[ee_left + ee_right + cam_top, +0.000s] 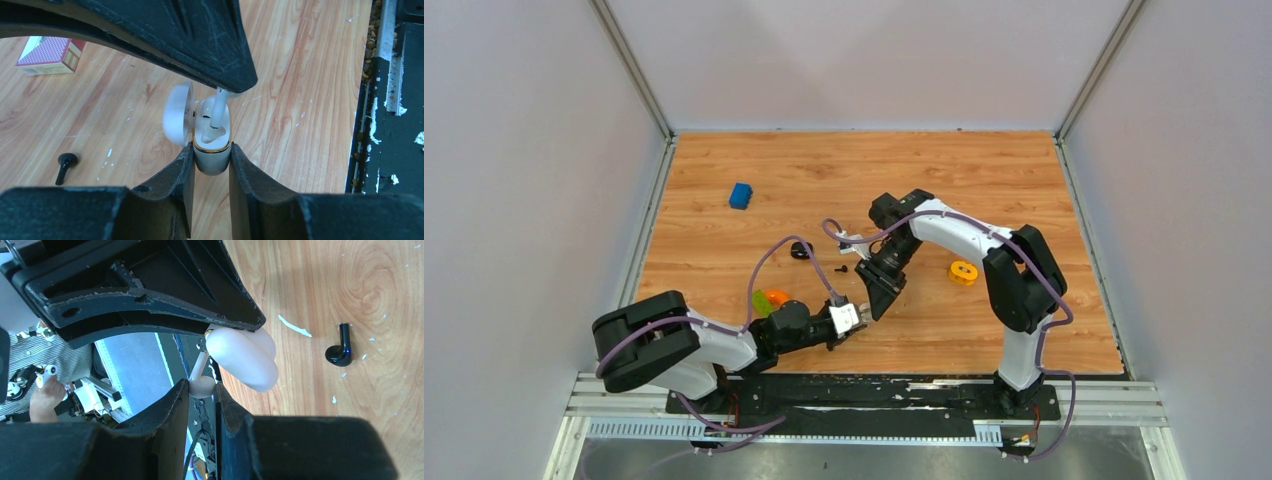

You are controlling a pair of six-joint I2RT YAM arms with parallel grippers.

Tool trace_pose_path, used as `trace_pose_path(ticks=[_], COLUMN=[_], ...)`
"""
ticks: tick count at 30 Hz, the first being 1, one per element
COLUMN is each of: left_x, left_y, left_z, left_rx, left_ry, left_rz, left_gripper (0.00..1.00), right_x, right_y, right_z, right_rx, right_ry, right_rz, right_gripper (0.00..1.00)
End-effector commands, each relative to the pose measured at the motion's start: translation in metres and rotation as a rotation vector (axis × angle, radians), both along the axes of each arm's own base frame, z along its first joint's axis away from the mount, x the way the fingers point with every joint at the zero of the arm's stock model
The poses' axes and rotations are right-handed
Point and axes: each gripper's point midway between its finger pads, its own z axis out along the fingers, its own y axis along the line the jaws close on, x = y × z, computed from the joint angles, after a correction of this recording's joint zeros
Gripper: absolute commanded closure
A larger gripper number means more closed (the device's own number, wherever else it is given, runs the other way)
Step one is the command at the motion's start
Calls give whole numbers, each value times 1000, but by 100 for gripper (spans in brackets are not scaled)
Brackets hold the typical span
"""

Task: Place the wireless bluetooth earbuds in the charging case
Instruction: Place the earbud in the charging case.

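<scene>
My left gripper (860, 323) (211, 150) is shut on a white charging case (212, 161) with a gold rim, its lid (177, 120) open to the left. My right gripper (876, 298) (202, 387) is shut on a white earbud (202, 386). The earbud's stem (218, 106) reaches down into the case, and the right finger (200, 45) hangs just above it. The case also shows in the right wrist view (245, 360). One black earbud (65, 165) (340, 347) lies loose on the wooden table (841, 268), left of the case.
A second small black piece (801, 250) lies further left. Orange and green pieces (770, 300) sit by the left arm. A yellow ring (963, 272) lies in the bend of the right arm, and a blue block (741, 195) at far left. A red-white box (47, 55) is beyond. The black front rail (395, 100) is close.
</scene>
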Motion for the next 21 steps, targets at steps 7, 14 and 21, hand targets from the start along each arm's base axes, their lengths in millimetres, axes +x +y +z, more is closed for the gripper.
trace_pose_path(ticks=[7,14,21], left_x=[-1,0,1], left_y=[-18,-17,-17], left_z=[25,25,26], left_rx=[-88,-89,-92], left_ry=[-28,-25,-27], left_rz=[-39,-28,-23], left_gripper=[100,100,100], right_x=[15,9,5], right_y=[10,12,14], right_z=[4,3,1], right_rx=[4,5,-8], right_ry=[-66,-66,-77], right_rz=[-4,18,41], right_gripper=[81,81,82])
